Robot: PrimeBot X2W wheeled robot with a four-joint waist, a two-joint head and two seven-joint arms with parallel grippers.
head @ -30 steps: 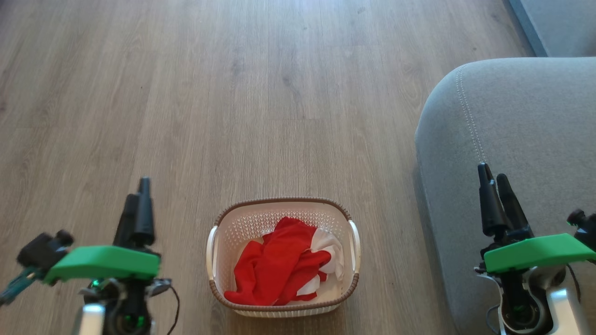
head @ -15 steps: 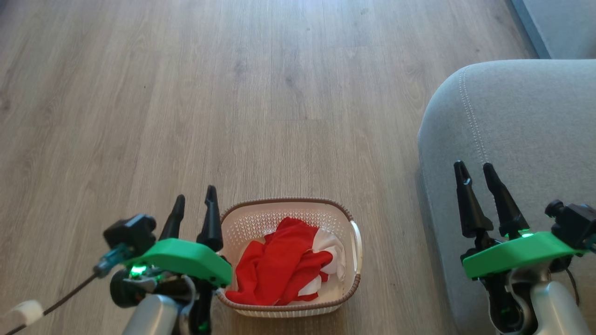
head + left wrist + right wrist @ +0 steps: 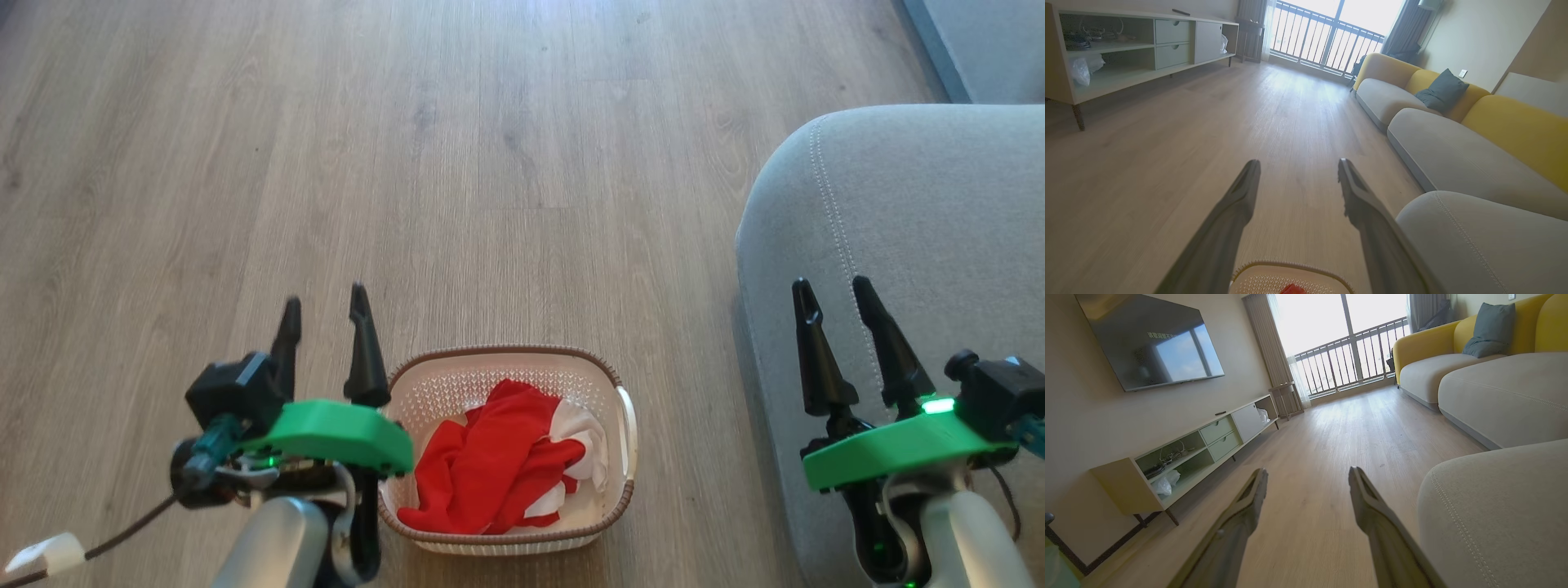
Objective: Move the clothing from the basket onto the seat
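Left claw (image 3: pixel 323 296) and right claw (image 3: pixel 830 282) gape wide, empty; from the head view, clothing (image 3: pixel 490 465) lies in the basket (image 3: pixel 498 353), while the right wrist view catches a wall television (image 3: pixel 1151 339).

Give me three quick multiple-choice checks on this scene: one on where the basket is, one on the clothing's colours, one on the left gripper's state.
1. Where is the basket relative to the seat?
A. On top of it
B. On the floor, to its left in the head view
C. Tucked under it

2. What colours is the clothing?
A. Blue and grey
B. Red and white
C. Green and black

3. The left gripper is:
A. Shut on the clothing
B. Shut on the basket's rim
C. Open, holding nothing

Key:
1 B: it stands on wood boards, apart from the seat.
2 B: red folds with white patches.
3 C: its fingers stand apart with nothing between them.
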